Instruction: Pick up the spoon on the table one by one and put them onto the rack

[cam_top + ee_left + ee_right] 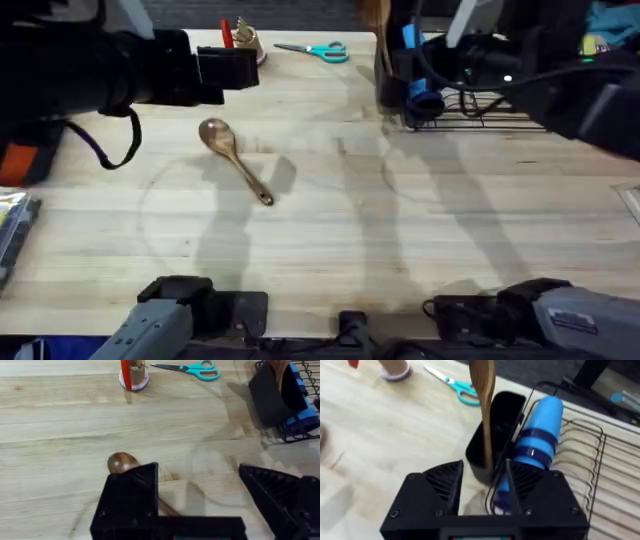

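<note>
One wooden spoon (483,407) stands in the rack's black utensil holder (496,430), while the other spoon (235,160) lies diagonally on the desk (400,240) just below the wide-open left fingers (200,495), the nearer arm.

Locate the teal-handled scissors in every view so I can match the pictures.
Overhead: the scissors lie at the table's far edge, left of the rack.
Left wrist: scissors at the top, beyond the spoon on the table.
Right wrist: scissors upper middle, left of the black utensil holder.
Shared landmark: the rack.
</note>
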Controlling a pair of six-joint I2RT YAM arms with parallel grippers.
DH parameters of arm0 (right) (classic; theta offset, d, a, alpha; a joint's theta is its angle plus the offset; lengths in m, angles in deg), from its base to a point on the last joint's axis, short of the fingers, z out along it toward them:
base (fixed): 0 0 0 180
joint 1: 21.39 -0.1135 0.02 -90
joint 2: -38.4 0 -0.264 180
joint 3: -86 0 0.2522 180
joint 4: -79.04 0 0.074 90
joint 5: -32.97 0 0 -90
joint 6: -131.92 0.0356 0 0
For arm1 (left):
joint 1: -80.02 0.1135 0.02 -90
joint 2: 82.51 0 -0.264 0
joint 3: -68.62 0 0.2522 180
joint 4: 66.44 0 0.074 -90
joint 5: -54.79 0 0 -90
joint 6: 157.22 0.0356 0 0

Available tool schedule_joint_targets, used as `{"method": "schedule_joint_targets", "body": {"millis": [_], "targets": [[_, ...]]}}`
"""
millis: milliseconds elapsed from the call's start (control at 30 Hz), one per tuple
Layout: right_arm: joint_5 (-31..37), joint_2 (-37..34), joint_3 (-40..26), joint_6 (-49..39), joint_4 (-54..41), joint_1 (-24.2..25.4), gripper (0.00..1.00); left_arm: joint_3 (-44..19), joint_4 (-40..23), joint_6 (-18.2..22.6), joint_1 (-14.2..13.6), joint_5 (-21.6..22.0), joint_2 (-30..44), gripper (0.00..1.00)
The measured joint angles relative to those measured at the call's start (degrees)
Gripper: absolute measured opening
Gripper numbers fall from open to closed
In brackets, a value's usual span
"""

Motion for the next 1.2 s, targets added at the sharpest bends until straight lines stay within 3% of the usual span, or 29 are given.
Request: {"method": "schedule_joint_targets", "body": {"millis": [100, 200, 233, 300, 333, 700, 1200], "targets": [[0.0, 3.49, 0.0, 0.0, -4.76, 0.0, 0.514, 0.0, -0.04, 0.0, 0.0, 0.0, 0.0, 0.992], [-0.02, 7.2, 0.0, 0.0, -9.99, 0.0, 0.63, 0.0, -0.04, 0.0, 0.02, 0.0, 0.0, 0.993], [-0.01, 8.47, 0.0, -0.17, -11.79, 0.0, 0.701, 0.0, -0.06, 0.0, 0.02, 0.0, 0.0, 0.992], [-0.02, 10.7, 0.0, -0.63, -14.99, 0.0, 0.949, 0.0, -0.04, 0.0, 0.02, 0.0, 0.0, 0.993], [-0.01, 11.83, 0.0, -0.9, -16.55, 0.0, 0.984, 0.0, -0.06, 0.0, 0.02, 0.0, 0.0, 0.993], [0.69, 24.36, 0.0, -1.6, -26.89, 0.02, 0.996, 0.0, -0.04, 0.0, 0.02, 0.0, 0.0, 0.993], [18.2, 38.14, 0.0, 1.45, -33.63, 0.02, 0.996, 0.0, -0.04, 0.0, 0.02, 0.0, 0.0, 0.993]]}}
